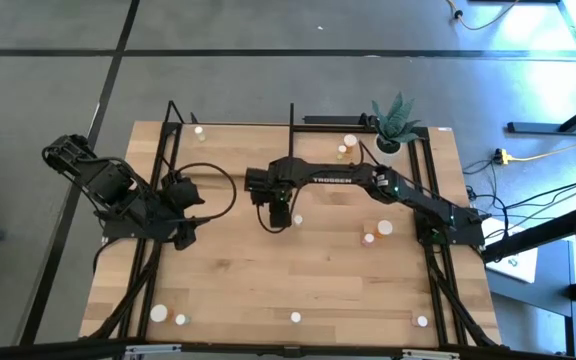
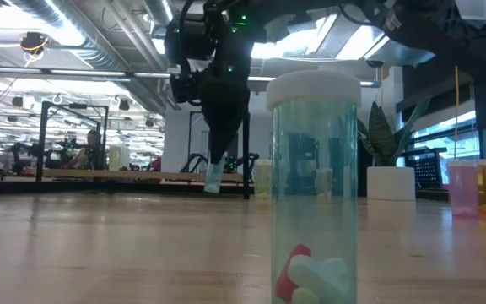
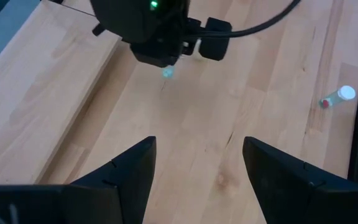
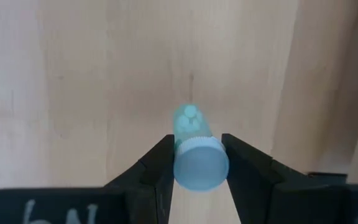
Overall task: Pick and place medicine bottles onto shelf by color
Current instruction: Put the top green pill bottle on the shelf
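bottle point(image 4: 194, 149): pale green, white cap | pincer point(image 4: 194, 163): black | table point(image 4: 73, 74): light wood

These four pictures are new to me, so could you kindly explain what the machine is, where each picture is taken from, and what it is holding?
This is a two-armed robot at a light wooden table. The overhead picture shows both dark arms. The table-level picture looks across the boards, with one clear white-capped pill bottle standing close to the lens. The other two come from cameras on the wrists.

The right end effector, above the table's middle, is shut on a small pale green white-capped bottle, lifted clear of the wood in the level view. The left end effector waits open at the left side, holding nothing.

More tiny white-capped bottles lie scattered, including a clear one standing upright with something red inside. A pale wooden shelf board with a thin black frame lies at the far edge, beside a potted plant in a white pot.
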Controlling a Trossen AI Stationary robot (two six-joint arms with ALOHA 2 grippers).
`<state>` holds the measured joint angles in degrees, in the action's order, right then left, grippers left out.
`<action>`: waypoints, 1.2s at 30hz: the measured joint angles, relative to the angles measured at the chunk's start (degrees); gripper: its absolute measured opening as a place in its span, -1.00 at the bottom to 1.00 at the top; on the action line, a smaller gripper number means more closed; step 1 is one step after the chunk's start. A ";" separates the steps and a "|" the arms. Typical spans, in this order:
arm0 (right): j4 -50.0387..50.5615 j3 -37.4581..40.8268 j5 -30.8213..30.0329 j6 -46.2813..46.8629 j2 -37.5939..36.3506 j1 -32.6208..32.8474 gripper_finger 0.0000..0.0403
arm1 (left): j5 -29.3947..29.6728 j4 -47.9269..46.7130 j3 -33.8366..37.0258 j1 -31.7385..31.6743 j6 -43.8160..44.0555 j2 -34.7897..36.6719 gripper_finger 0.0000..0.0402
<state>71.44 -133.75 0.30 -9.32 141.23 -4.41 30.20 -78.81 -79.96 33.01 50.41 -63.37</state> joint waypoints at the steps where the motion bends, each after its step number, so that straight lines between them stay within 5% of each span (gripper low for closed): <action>1: 0.00 0.00 -0.38 0.02 0.00 0.15 -0.36 | 0.00 0.00 0.00 0.00 0.00 0.00 0.16; 28: 0.15 0.09 -0.62 1.46 1.33 0.16 -0.36 | -0.02 -0.02 0.00 0.00 -0.02 0.00 0.16; 36: -0.24 0.07 -0.64 1.31 1.33 0.15 -0.10 | -0.02 -0.02 0.00 0.00 -0.02 0.00 0.16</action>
<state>71.20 -133.69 -0.34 -8.01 142.56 -4.26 30.17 -78.83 -79.96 33.01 50.39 -63.37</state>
